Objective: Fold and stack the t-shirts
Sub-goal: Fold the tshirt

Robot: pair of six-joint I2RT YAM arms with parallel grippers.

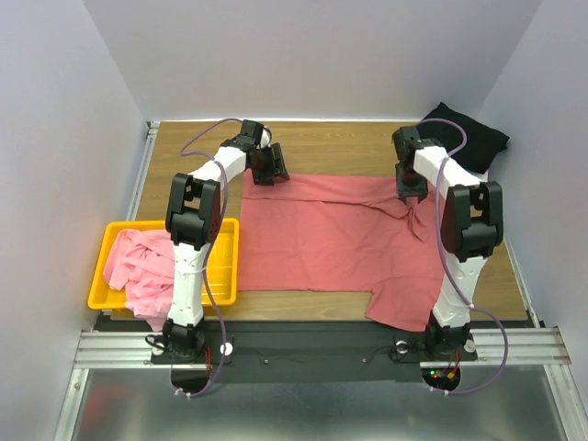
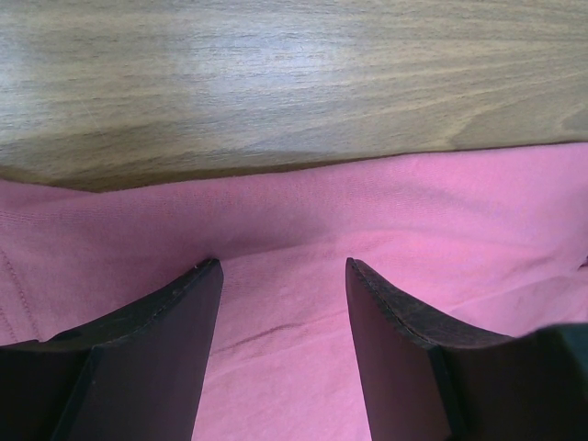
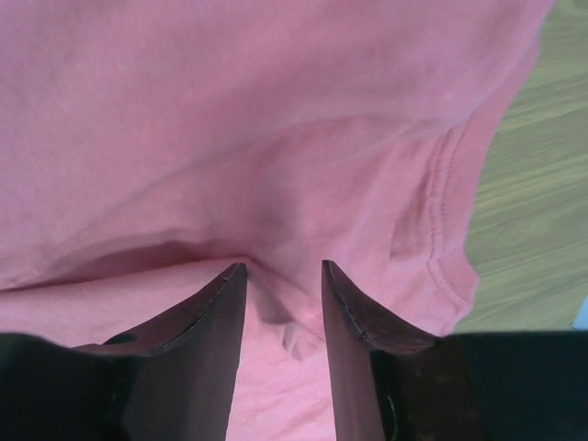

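The left pincer (image 2: 285, 266) is wide open and holds nothing. Its two dark fingers (image 2: 165, 340) point down at the dusty-red t-shirt (image 1: 331, 239), right by the cloth's far edge, and bare wood shows just past that edge. The right pincer (image 3: 283, 266) has a smaller gap. A little bump of red cloth sits between its tips, and it may be pinched there, but I cannot tell if the tips really grip it. A stitched hem curves past that pincer at 3 o'clock. From above, the red t-shirt lies spread out flat in the middle of the table (image 1: 322, 147). The left pincer is over its 11 o'clock corner and the right pincer is over its 2 o'clock corner, where the cloth is wrinkled. One sleeve hangs over the near table edge at 5 o'clock. The black t-shirt (image 1: 473, 138) lies in a heap in the table's far corner at 2 o'clock, well apart from the red one. The light pink t-shirt (image 1: 138, 262) is bunched up inside the yellow basket (image 1: 230, 262), which sits at 8 o'clock, just beside the red t-shirt's left edge.
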